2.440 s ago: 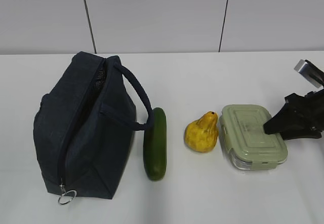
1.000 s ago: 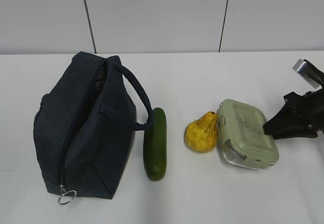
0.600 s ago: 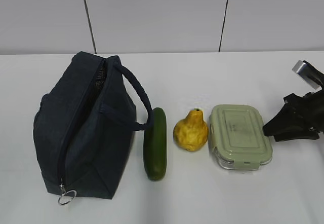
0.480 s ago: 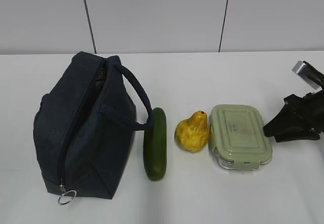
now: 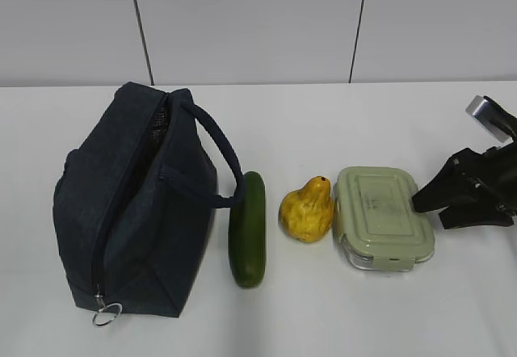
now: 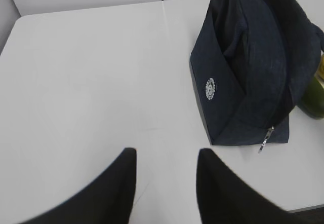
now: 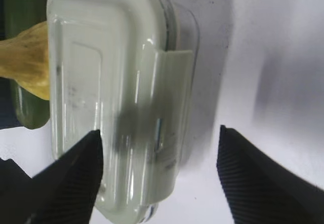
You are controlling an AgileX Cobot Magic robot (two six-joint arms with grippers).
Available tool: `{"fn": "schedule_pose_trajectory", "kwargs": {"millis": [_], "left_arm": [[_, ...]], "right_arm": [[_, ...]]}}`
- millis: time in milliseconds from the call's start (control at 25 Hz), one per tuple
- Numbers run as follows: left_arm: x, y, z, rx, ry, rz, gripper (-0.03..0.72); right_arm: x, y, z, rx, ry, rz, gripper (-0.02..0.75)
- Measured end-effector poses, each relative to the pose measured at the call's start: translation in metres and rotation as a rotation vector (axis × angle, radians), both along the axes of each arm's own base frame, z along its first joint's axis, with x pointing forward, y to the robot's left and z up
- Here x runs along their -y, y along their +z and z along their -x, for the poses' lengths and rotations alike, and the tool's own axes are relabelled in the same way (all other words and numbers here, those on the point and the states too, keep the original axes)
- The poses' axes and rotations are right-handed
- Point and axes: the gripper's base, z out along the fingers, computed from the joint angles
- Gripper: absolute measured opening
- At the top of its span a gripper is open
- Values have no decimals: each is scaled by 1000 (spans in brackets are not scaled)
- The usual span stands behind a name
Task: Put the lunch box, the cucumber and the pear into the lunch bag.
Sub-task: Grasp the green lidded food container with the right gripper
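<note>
The right gripper (image 5: 422,208) sits low at the table's right side, pointing left at the lunch box (image 5: 383,216). Its jaws are spread wide, straddling the box's right end without pinching it. The left gripper (image 6: 166,183) hovers over bare table (image 6: 91,72), jaws part open, holding nothing. The lunch box rests flat, the pear (image 5: 307,210) just beside its left edge, the cucumber (image 5: 247,228) next, near the lunch bag (image 5: 133,199). The bag stands unzipped at top.

Cloth, plastic and skins on a matt white surface (image 5: 323,131)

Lunch bag (image 5: 133,203): matt navy fabric, metal ring pull (image 5: 106,314). Lunch box (image 5: 384,216): glossy clear base, smooth sage plastic lid. Pear (image 5: 307,210): bumpy. Cucumber (image 5: 248,228): smooth, glossy.
</note>
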Motion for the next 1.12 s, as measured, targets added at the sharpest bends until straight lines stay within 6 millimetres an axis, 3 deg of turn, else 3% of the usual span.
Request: {"fn": "schedule_pose_trajectory", "kwargs": {"millis": [240,680,1120], "left_arm": [[0,0,0,0,0,0,240],[0,0,0,0,0,0,240],[0,0,0,0,0,0,240]], "right_arm": [[-4,3,-3,29,-5,-64,550],[-7,-26,-7,-20,-21,-146,550],[-9,-37,-9,-36,-23,-210,546]]}}
